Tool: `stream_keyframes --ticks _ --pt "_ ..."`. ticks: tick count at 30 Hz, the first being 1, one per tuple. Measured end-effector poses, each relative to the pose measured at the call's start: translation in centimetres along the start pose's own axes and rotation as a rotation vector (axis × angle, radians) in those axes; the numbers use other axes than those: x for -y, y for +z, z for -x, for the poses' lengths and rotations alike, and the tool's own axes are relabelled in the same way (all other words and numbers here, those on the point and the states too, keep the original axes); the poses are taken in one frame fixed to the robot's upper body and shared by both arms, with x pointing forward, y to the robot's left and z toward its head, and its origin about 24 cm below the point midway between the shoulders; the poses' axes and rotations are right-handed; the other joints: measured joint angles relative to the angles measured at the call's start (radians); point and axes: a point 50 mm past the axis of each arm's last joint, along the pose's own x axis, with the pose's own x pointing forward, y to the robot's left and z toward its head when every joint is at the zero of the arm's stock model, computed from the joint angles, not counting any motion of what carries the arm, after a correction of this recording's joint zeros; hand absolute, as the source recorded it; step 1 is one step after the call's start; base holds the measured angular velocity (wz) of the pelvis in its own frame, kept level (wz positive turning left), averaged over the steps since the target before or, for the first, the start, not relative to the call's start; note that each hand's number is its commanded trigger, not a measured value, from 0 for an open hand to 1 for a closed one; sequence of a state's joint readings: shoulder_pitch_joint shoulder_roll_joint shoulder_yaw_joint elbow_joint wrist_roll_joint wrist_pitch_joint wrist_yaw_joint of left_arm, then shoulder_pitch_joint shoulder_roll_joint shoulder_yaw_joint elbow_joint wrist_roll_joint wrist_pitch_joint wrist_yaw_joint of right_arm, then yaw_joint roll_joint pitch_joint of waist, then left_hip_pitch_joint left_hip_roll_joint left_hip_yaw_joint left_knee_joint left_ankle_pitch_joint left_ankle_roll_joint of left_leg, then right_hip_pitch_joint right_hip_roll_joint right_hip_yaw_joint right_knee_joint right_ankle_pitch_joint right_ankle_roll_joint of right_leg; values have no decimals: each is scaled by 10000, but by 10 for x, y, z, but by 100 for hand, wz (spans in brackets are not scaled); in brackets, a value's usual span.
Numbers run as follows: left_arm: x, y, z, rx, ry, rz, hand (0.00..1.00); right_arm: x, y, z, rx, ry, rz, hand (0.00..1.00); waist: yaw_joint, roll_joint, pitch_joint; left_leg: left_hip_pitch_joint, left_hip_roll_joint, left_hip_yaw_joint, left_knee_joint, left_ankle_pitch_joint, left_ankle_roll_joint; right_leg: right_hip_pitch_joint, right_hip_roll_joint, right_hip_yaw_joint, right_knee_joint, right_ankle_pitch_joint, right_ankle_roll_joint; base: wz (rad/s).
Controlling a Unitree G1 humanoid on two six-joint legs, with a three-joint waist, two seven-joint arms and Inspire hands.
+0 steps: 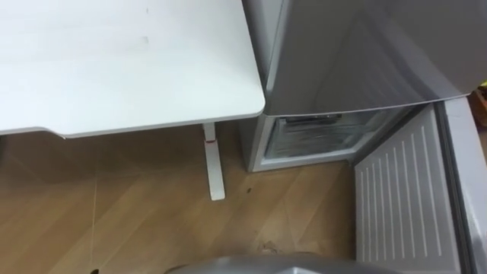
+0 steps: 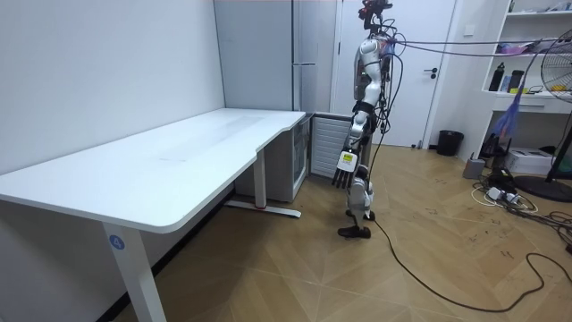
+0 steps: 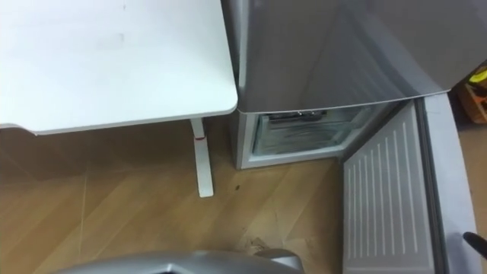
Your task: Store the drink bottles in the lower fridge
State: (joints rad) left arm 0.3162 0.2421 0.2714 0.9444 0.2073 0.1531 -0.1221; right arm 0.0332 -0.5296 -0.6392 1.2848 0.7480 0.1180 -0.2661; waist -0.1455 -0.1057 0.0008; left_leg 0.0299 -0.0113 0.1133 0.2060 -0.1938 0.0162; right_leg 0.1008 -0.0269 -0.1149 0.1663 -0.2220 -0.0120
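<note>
Drinks: I cannot tell where they are; neither hand can be seen holding one.
Lower fridge (image 1: 316, 138): right of centre in the upper half of the eye views, low by the floor, its opening facing the robot.
Door (image 1: 399, 199): swung wide open, running from the opening down to the lower right.
Left hand (image 2: 347, 166): hangs at the robot's side in the room view, fingers slack and empty.
Right hand (image 3: 472, 241): a dark tip at the lower right edge is probably it; state cannot be told.
Key relation: the opening lies ahead and somewhat right, so probably nearer the right arm, though the door flanks that side.
Table (image 1: 114, 68): upper left, its corner just beside the fridge.
</note>
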Motion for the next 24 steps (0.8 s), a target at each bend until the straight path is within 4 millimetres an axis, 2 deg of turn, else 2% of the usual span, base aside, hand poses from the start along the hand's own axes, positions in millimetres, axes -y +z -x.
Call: stream_keyframes --ticks 4,6,10,13,14,16,18,19,21,22,24 --pt "2 12 -2 335 -72 -35 0 -2 -9 0 -211 234 -1360 0 202 84 -10 -81 23 118 -9 -1 -1 -122 26 132 26 5 -8 -8" --pt "3 18 -2 493 -103 -33 0 -6 -22 1 -327 568 -2133 0 422 119 3 -57 73 250 -18 -23 -27 -175 84 278 22 44 -30 -22" --pt "10 23 -3 643 -231 -160 0 -13 -46 6 -430 1486 -3267 0 439 211 -16 -95 125 229 11 -81 -58 -160 127 260 25 93 -63 -4" --pt "25 33 -5 868 -497 -461 0 -21 -70 13 -686 2462 -3208 0 532 394 -63 -253 159 217 15 -91 -70 -306 145 243 51 125 -94 -4" --pt "33 36 -6 863 -683 -635 0 -25 -81 16 -921 2887 -3148 0 652 507 -38 -271 183 218 12 -89 -72 -321 164 234 49 189 -94 -13" --pt "43 41 -7 964 -883 -797 0 -36 -99 24 -1349 3563 -3134 0 855 712 -73 -305 193 211 4 -90 -71 -351 171 204 55 213 -103 -17" --pt "53 44 -7 1036 -1181 -1265 0 -60 -122 41 -1951 4952 -3454 0 966 976 -81 -298 196 184 -14 -93 -72 -380 175 126 58 247 -106 -14" --pt "55 44 -7 1055 -1246 -1336 0 -66 -127 45 -2117 5321 -3407 0 979 1037 -91 -300 195 162 -13 -94 -72 -375 171 46 57 250 -106 9" --pt "61 49 -7 1173 -1395 -1686 0 -88 -151 67 -2677 7170 -2164 0 1082 1118 -70 -405 173 -68 19 -91 -73 -362 126 -401 59 251 -107 23" --pt "62 50 -7 1197 -1415 -1701 0 -93 -155 73 -2794 7612 -1875 0 1178 1142 -73 -416 174 -73 30 -88 -76 -361 127 -424 58 251 -107 14" --pt "66 55 -6 1377 -1404 -1731 0 -109 -176 97 -3458 9912 200 0 1656 1143 -66 -406 194 -60 63 -86 -84 -320 131 -542 36 250 -108 4"
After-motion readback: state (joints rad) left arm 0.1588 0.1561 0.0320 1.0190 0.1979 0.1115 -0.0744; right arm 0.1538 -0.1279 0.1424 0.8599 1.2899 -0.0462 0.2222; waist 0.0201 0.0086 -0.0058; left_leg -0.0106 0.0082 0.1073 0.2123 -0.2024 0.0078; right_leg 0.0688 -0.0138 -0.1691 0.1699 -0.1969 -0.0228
